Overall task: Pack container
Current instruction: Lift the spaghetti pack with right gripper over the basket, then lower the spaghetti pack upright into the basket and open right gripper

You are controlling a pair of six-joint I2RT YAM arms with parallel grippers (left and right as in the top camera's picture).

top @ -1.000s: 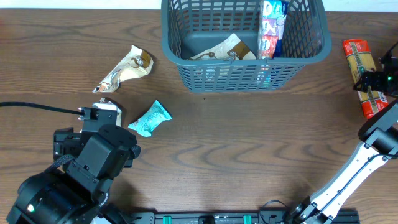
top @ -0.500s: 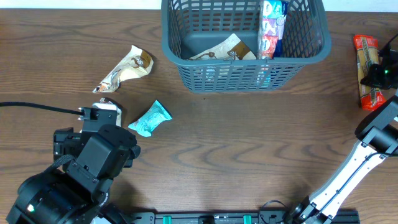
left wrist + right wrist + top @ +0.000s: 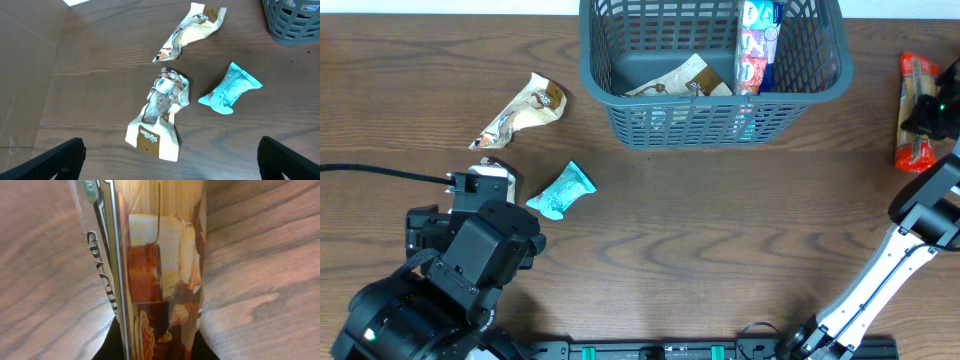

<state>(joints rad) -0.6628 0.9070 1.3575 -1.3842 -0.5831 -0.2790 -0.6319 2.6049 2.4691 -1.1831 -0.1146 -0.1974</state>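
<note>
- Wood table (image 3: 720, 250); container (image 3: 715, 120) at 12 o'clock, part filled
- right gripper (image 3: 928, 112) at 3 o'clock; open a second ago, now clamped on spaghetti packet (image 3: 917, 75); likely next: carry to container
- left gripper (image 3: 172, 165) at 8 o'clock; jaws wide, empty
- teal packet (image 3: 560, 190) loose at 9 o'clock

We see the container (image 3: 710, 120), a large dark grey-blue plastic basket with slotted lattice walls and a thick rim, standing upright at twelve o'clock, open side up, with packets (image 3: 758, 45) inside.
</note>
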